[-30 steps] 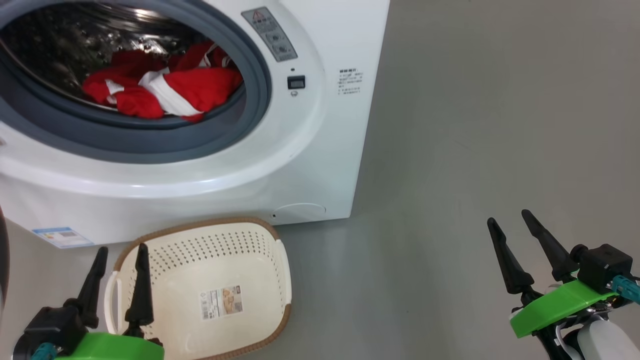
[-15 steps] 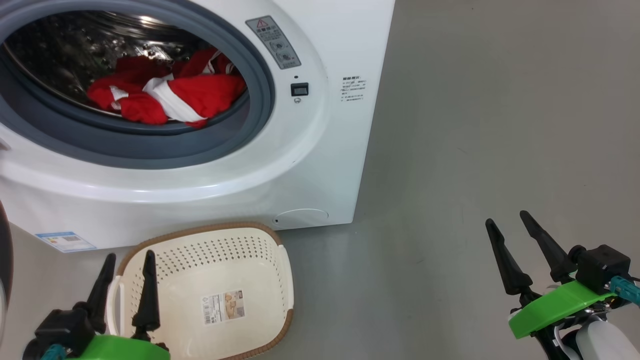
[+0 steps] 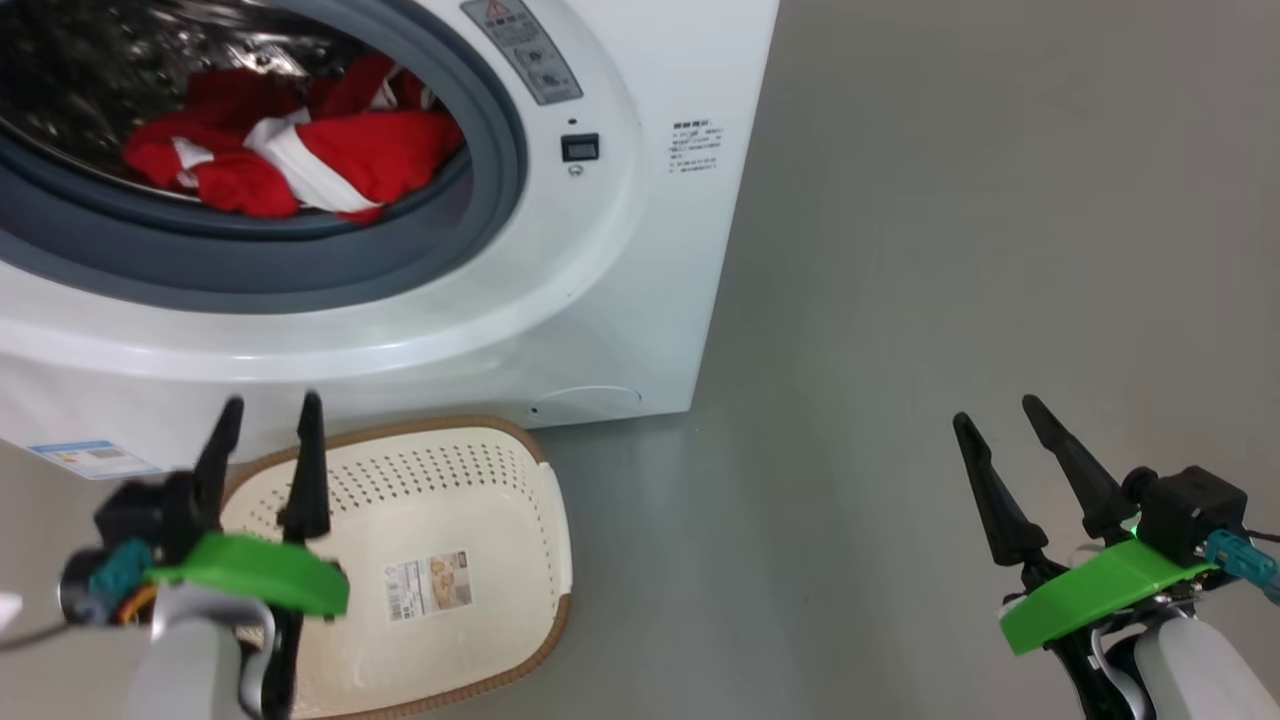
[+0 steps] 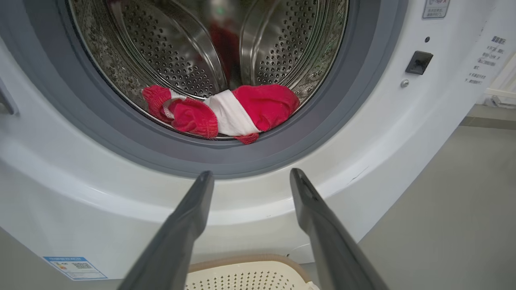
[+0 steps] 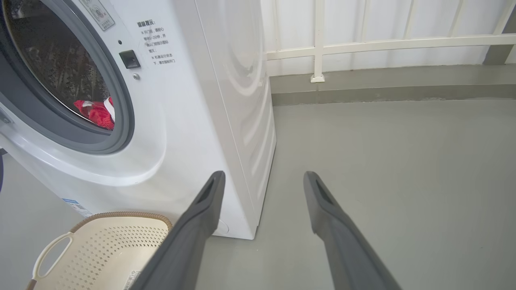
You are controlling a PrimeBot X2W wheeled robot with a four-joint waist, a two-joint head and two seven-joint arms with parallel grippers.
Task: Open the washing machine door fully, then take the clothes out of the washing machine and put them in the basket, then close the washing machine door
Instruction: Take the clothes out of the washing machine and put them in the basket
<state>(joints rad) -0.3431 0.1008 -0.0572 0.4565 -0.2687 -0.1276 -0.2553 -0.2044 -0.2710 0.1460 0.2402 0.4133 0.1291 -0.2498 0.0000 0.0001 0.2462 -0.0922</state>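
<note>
We stand before the washing machine [image 3: 620, 300], which is on the grey floor [image 3: 950, 250], and we look through its round mouth into the steel drum [image 4: 169, 48]. The clothes [image 3: 300, 170] are inside, a red heap with a white band. They lie at the bottom front of the drum and touch the grey gasket [image 3: 495, 160] at its lower edge. The basket [image 3: 450, 470] sits on the floor just in front of the machine, below the mouth, with one end near the round cap [image 3: 585, 400]; on its bottom we see a label sticker [image 3: 428, 587]. Our left gripper [image 3: 271, 400] hangs above the left end of the basket, its two dark fingers apart and pointing toward the machine's front below the gasket; it grips nothing. In the left wrist view the clothes lie above the two fingertips, well apart from them. Our right gripper [image 3: 996, 410] is far to the right, over the floor beside the machine, also with the fingers spread and free. In the right wrist view a white railing [image 5: 319, 40] runs behind the machine.
</note>
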